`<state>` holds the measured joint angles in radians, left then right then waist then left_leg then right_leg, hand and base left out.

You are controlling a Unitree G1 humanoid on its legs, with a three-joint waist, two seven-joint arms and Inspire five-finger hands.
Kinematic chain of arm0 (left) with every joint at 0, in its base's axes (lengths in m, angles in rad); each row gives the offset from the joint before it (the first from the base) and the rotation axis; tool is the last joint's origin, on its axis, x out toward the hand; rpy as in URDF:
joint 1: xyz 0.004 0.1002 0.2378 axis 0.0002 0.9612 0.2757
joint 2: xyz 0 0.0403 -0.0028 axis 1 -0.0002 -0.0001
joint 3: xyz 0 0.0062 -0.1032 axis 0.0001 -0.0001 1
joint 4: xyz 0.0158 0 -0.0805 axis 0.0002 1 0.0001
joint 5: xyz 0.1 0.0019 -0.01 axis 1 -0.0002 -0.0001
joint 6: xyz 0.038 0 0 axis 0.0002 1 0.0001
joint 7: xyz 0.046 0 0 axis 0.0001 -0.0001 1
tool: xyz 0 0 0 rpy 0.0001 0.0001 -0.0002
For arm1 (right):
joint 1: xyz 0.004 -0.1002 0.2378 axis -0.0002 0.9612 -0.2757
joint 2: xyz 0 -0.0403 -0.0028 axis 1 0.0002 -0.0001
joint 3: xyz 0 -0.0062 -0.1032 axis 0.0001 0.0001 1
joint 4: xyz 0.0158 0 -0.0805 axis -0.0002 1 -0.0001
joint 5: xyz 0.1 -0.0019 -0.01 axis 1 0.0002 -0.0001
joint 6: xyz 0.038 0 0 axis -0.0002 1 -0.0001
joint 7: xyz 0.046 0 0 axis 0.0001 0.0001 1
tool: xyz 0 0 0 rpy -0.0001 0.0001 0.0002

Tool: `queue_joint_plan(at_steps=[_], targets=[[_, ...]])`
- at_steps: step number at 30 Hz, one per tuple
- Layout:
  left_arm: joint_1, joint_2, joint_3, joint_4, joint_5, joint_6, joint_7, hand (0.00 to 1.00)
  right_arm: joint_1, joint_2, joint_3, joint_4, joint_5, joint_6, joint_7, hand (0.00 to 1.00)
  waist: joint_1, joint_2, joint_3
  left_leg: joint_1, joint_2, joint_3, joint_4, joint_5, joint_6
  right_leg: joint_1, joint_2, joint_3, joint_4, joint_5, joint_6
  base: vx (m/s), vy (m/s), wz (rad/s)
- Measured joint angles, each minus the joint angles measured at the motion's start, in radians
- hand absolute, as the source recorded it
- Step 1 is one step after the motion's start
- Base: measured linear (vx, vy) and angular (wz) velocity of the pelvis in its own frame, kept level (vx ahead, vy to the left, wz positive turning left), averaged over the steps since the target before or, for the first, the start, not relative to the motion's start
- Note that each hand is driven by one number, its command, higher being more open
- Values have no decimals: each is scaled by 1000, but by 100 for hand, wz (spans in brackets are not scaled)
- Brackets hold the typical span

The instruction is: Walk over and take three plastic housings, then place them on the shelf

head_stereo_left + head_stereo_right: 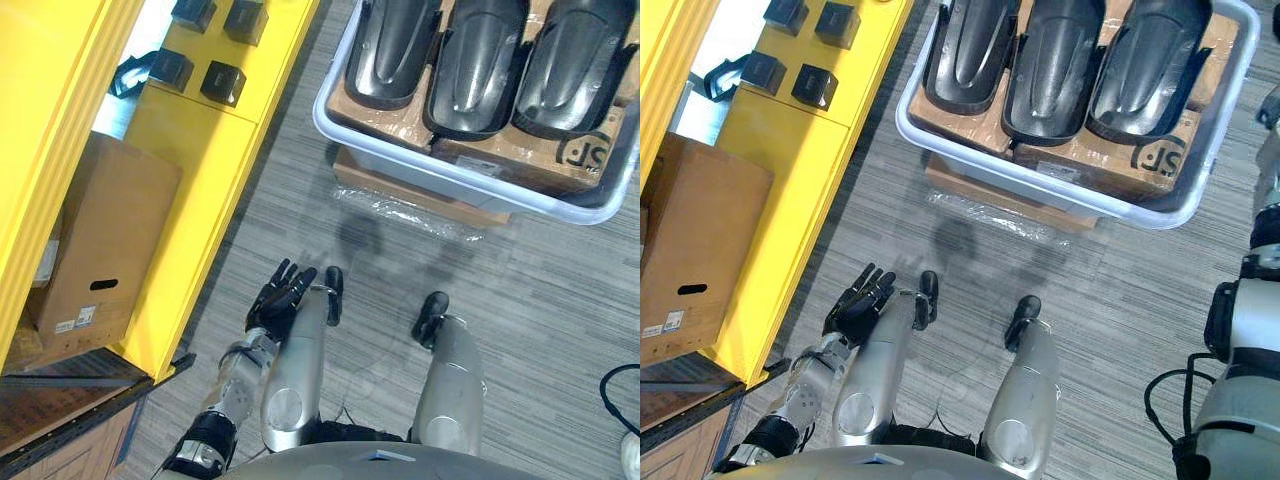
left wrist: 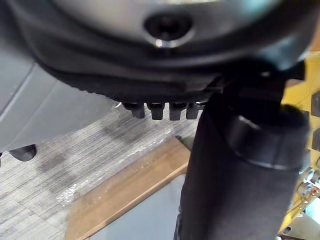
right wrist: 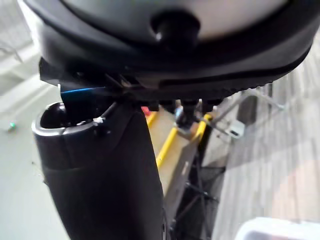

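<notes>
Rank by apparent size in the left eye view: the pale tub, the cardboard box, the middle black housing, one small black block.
1. Tub, though the frame edge cuts it off.
2. Cardboard box.
3. Middle housing, its top cut off.
4. Small black block.

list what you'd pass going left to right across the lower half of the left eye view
box → shelf front → left hand → robot legs
</notes>
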<state>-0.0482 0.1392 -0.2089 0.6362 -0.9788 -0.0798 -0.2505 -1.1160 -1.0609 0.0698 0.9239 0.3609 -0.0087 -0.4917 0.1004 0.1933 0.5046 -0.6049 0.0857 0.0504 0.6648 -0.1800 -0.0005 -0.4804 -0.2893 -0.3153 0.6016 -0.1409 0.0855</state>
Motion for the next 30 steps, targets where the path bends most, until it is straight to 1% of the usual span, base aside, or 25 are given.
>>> queue_joint_plan(at_steps=[4,5,8,12,13,14,18,20,22,23,28,29,30], targets=[[0,9,0,0,-1,11,-3,100,-1,-2,22,-28,3,5,12,100,4,0,0,9,12,6,-5,-1,-2,9,13,5,-16,2,2,-14,-8,-9],[0,10,-1,1,-1,14,-2,100,0,-1,32,-28,5,26,27,100,5,0,0,16,12,9,-11,-1,-3,13,14,6,-18,2,2,0,0,0],[0,10,-1,3,-1,15,-2,100,1,12,39,-28,5,61,48,100,9,-1,0,20,12,9,-23,3,-3,16,15,4,-27,4,2,0,0,0],[0,10,-5,3,-16,15,-2,100,12,72,52,-13,8,133,73,100,16,0,0,19,13,8,-28,5,-4,15,15,0,-29,5,1,40,-14,1],[0,10,-5,3,-16,15,-2,100,12,72,52,-13,8,133,73,100,16,0,0,19,13,8,-28,5,-4,15,15,0,-29,5,1,46,-17,2],[-3,9,-11,3,-35,15,-3,100,18,88,82,27,9,154,76,100,32,0,0,18,12,7,-34,6,-5,13,14,-3,-29,5,1,51,-25,4],[-22,5,-30,3,-55,11,-21,100,42,99,101,114,9,194,94,100,66,6,-4,-19,2,-13,-42,15,-8,-11,9,-24,-29,4,-1,37,-21,16],[-31,2,-41,2,-78,8,-22,100,43,100,102,145,10,206,103,100,75,15,-10,-55,-9,-29,-41,24,-6,-35,1,-43,-27,4,-1,45,-1,22],[-36,-7,-42,2,-79,4,-21,100,43,100,102,168,10,208,89,100,88,16,-11,-69,-16,-32,-39,26,-4,-47,-6,-46,-24,4,-1,45,11,13],[-38,-8,-49,2,-79,-2,-17,100,43,92,100,173,10,200,86,0,90,18,-12,-75,-21,-37,-38,27,-4,-48,-10,-50,-24,3,0,52,20,15],[-48,-13,-56,3,-79,-3,7,100,55,49,98,205,-2,195,81,0,93,28,-19,-106,-35,-48,-37,28,1,-68,-23,-64,-22,2,1,-1,28,10],[-64,-13,-61,22,-79,-3,13,100,66,22,99,218,-42,200,95,0,101,28,-19,-110,-37,-50,-39,28,2,-71,-25,-65,-21,2,2,-18,16,5],[-70,-14,-61,32,-79,-3,18,100,73,13,99,221,-44,201,98,0,104,28,-19,-110,-37,-51,-39,28,2,-71,-25,-67,-21,2,2,-20,14,5]])
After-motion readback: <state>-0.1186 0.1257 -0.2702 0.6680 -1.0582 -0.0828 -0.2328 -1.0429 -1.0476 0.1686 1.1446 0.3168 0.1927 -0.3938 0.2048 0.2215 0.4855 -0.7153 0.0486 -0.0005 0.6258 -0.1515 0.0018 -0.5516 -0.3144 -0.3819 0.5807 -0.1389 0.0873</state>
